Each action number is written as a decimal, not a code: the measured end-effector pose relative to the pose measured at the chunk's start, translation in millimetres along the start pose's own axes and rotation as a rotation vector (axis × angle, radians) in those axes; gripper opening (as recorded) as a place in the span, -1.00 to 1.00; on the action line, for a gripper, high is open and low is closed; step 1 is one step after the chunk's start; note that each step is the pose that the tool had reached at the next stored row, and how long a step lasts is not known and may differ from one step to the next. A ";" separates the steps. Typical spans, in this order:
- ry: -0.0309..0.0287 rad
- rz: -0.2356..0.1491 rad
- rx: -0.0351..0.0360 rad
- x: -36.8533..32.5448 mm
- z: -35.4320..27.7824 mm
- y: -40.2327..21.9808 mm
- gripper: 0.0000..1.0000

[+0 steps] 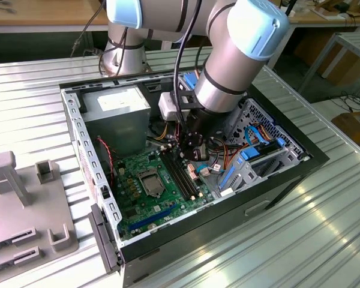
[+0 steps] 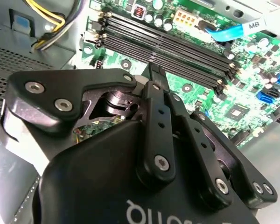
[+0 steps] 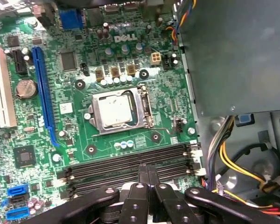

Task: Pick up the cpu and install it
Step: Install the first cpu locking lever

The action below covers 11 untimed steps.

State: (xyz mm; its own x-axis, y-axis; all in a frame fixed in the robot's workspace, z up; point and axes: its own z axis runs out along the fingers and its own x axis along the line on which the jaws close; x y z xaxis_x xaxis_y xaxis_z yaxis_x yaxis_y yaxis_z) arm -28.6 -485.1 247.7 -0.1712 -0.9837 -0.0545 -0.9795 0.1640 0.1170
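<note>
The cpu [image 3: 115, 109], a dull silvery square, lies flat in the socket on the green motherboard [image 3: 144, 136], with the hinged metal frame [image 3: 144, 108] around it. In the exterior view the cpu [image 1: 151, 179] sits mid-board inside the open computer case. My gripper [image 3: 148, 170] hovers over the long black memory slots [image 3: 130, 163], beside the socket and apart from the cpu. Its two black fingers [image 2: 155, 77] are pressed together with nothing between them. In the exterior view the gripper [image 1: 192, 155] hangs low inside the case over the slots.
A grey power supply [image 1: 117, 111] fills the case's back corner, with yellow and black cables [image 3: 228, 158] close to the gripper. A blue drive cage [image 1: 252, 162] stands on the exterior view's right. A grey fixture [image 1: 24, 198] rests on the ribbed metal table.
</note>
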 end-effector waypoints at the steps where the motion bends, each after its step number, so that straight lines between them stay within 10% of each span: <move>1: 0.0001 -0.001 -0.0001 -2.0 0.2 0.4 -0.79; 11: 0.0083 -0.005 0.0023 -22.9 2.0 4.9 -0.79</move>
State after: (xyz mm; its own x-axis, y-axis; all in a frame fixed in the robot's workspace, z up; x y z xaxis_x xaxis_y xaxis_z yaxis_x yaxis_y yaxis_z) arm -29.7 -461.6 247.5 -0.1651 -0.9852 -0.0469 -0.9806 0.1588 0.1145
